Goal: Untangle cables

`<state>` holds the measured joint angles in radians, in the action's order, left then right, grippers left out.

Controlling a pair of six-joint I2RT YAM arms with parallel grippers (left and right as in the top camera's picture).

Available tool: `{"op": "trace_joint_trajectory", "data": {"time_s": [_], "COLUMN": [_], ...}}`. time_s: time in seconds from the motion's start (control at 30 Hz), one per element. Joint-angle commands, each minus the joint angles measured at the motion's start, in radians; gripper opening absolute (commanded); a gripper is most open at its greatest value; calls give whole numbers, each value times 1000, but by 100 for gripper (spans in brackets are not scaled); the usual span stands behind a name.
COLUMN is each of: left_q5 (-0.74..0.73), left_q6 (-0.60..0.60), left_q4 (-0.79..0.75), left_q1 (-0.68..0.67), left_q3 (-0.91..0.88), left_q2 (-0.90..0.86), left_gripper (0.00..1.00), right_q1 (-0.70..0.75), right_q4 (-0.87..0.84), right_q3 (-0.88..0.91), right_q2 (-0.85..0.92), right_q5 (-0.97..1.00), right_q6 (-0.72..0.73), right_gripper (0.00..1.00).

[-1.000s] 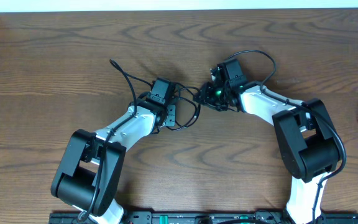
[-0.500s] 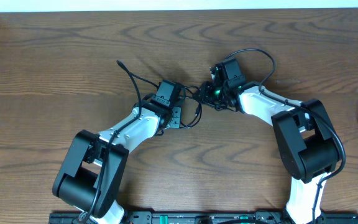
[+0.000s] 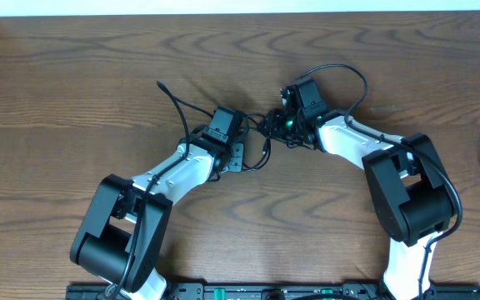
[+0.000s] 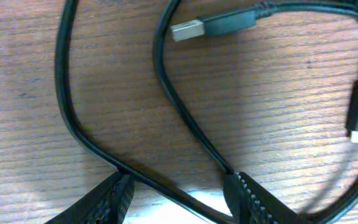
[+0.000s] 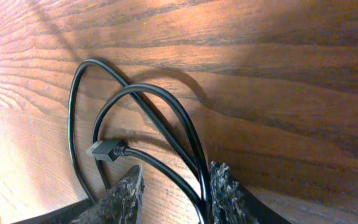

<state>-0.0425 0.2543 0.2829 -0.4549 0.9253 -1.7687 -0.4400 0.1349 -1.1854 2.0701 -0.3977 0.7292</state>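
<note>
Near: left gripper [image 4: 179, 186], fingers standing apart, two strands of the black cable [image 4: 59, 68] crossing the gap; cannot tell whether either is pinched. Right gripper [image 5: 173, 186], fingers part-spread, several strands bunched against one finger; grip likewise unclear.

Just beyond: a silver USB plug [image 4: 186, 29] lies beside a looping strand.

The bundle sits mid-table [image 3: 73, 75] between the two grippers, which are near each other. A loose strand shows at the far right. No white cord visible.

Risk: a pull-apart with the plug caught in a loop would likely cinch the knot. Slack jaws may let strands slip. The wrists could collide.
</note>
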Motion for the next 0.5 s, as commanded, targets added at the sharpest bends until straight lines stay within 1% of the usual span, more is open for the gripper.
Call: {"op": "trace_joint_trajectory", "data": {"time_s": [0.0, 0.47], "left_q5": [-84, -116], "left_q6": [9, 18], "left_q4": [10, -21], "left_q1": [-10, -20], "left_q3": [-21, -21], "left_q2": [-29, -29], "left_gripper": [53, 53], "right_q1": [-12, -13], "right_q4": [59, 79], "right_q3": [85, 85], "right_q2": [141, 141], "right_q5": [212, 212], "right_q6": [3, 3], "right_gripper": [36, 36]}}
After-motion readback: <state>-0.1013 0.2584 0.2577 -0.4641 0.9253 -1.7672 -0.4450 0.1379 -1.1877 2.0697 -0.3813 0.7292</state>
